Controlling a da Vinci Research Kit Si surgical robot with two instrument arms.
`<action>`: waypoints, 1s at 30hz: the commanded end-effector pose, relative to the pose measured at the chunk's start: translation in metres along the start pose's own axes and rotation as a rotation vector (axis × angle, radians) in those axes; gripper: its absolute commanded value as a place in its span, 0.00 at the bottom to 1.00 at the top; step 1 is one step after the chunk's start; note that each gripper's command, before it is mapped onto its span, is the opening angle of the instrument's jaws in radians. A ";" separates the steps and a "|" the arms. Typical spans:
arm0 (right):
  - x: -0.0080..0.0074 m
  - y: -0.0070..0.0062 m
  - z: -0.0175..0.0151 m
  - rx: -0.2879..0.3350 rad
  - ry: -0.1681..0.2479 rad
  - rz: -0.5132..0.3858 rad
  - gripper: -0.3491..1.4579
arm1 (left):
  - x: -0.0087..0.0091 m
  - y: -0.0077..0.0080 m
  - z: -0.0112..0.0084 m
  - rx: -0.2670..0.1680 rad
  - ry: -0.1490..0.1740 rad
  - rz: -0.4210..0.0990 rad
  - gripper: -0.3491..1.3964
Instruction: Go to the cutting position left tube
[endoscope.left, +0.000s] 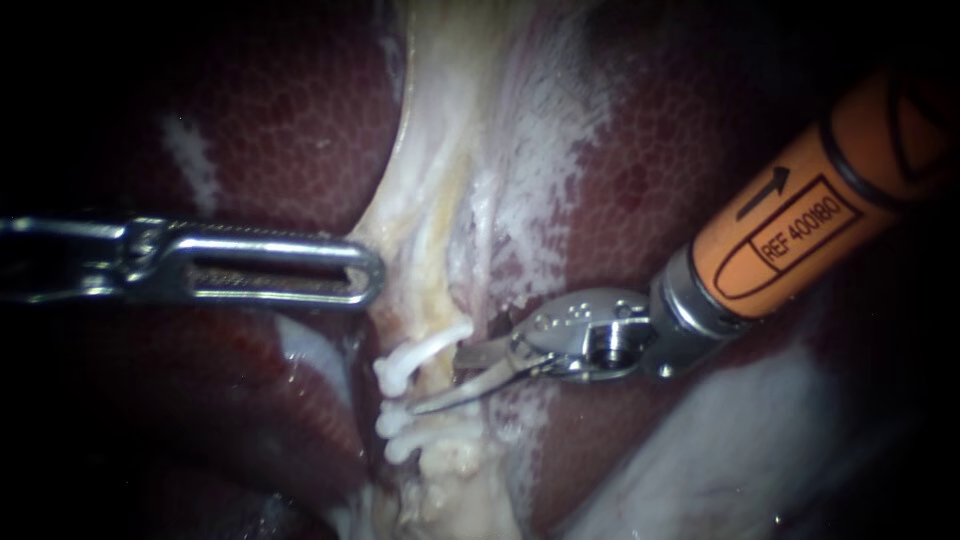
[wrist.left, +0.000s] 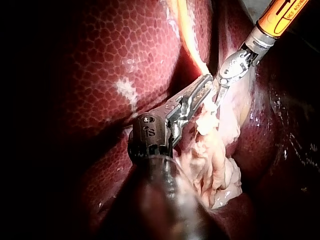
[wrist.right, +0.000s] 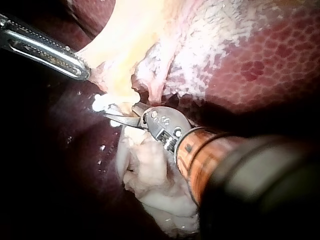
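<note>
A band of pale tissue (endoscope.left: 440, 150) runs down between the dark red liver lobes (endoscope.left: 270, 120). Low on it sit three white clips: an upper one (endoscope.left: 425, 350), a middle one (endoscope.left: 392, 420) and a lower one (endoscope.left: 402, 450). My right instrument (endoscope.left: 438, 380), on an orange shaft, has its two thin blades open just right of the clips, the lower blade reaching between the upper and middle clip. Which tube lies there I cannot tell. My left instrument (endoscope.left: 372, 272) holds the pale band's left edge with its slotted jaws shut, as the left wrist view (wrist.left: 202, 87) also shows.
Liver surrounds the band on both sides, with whitish patches on the right lobe (endoscope.left: 560, 130). A ragged lump of pale tissue (wrist.right: 150, 170) lies under my right instrument's wrist. My left instrument's jaws (wrist.right: 75, 67) stand apart from the blades (wrist.right: 117, 114).
</note>
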 end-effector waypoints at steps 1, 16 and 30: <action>0.0000 0.0000 0.0000 -0.001 0.002 -0.001 0.33 | 0.0000 0.0000 0.0001 0.000 0.000 0.000 0.00; 0.0001 0.0002 0.0003 0.001 0.002 0.004 0.26 | 0.0001 0.0001 0.0001 0.000 0.000 0.001 0.00; 0.0001 0.0003 0.0003 0.003 0.001 0.003 0.27 | 0.0001 0.0001 0.0001 0.000 0.000 0.001 0.00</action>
